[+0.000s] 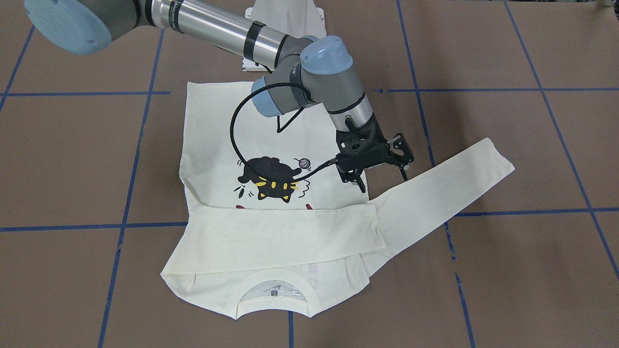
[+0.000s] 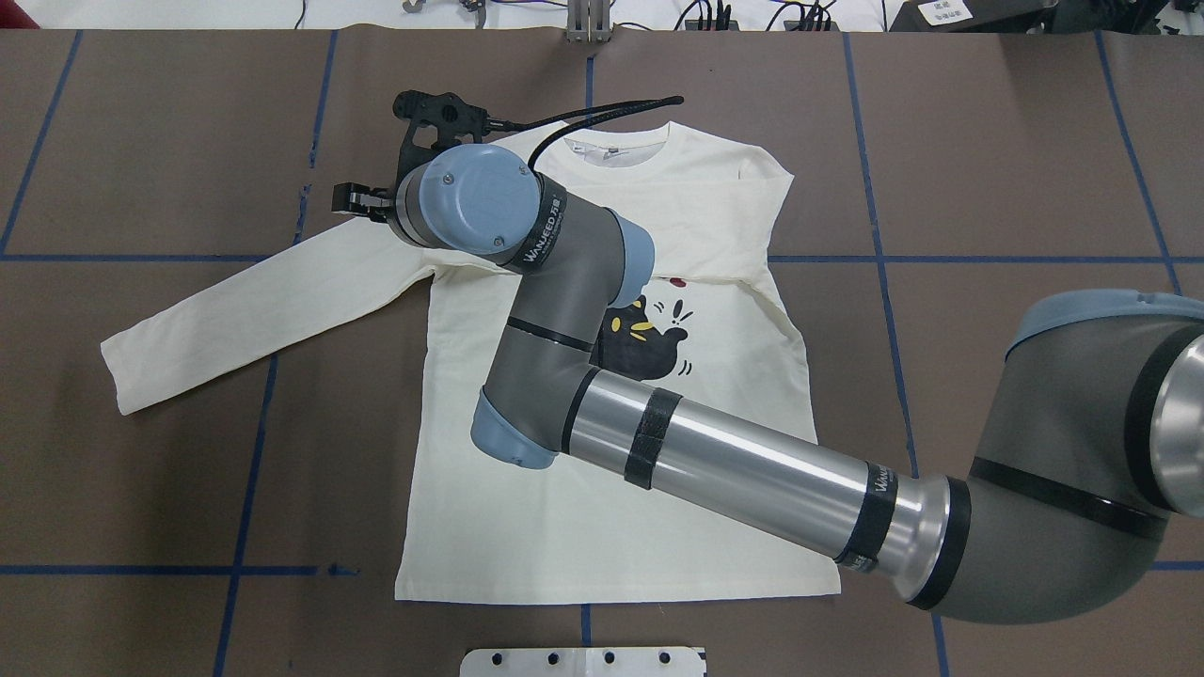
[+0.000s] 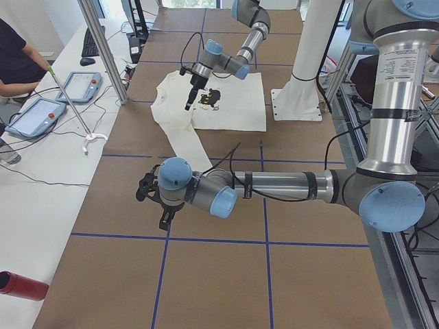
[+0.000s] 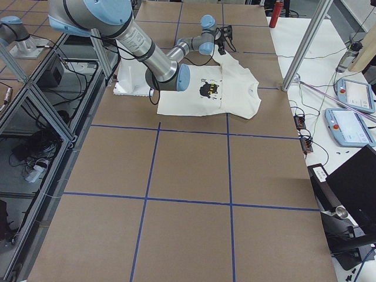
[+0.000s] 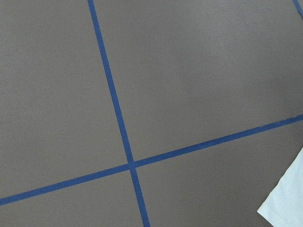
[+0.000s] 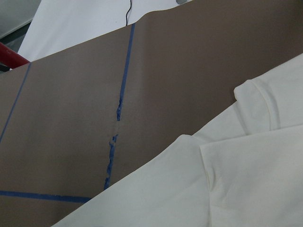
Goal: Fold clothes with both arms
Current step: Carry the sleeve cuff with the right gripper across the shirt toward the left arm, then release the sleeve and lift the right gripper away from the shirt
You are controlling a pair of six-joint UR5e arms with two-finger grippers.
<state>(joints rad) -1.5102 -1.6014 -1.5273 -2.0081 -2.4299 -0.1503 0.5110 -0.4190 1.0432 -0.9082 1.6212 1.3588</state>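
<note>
Simply, shirt lies on table.

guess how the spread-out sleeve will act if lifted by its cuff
Probably floppy: the sleeve lies flat with soft creases, so it should drape and sag. Likely light, being thin cloth. It shouldn't roll, though pushing may bunch it on the table.

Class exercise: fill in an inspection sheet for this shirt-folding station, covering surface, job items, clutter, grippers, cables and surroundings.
Surface: brown table, blue tape grid.
Job's things: shirt print up, one sleeve folded across chest, other sleeve stretched out.
Clutter: nothing seen.
Grippers: right gripper open, by shirt's side edge; left gripper over bare table, open.
Cables: black cable loops at right wrist.
Surroundings: teach pendants on side bench, person's arm.
</note>
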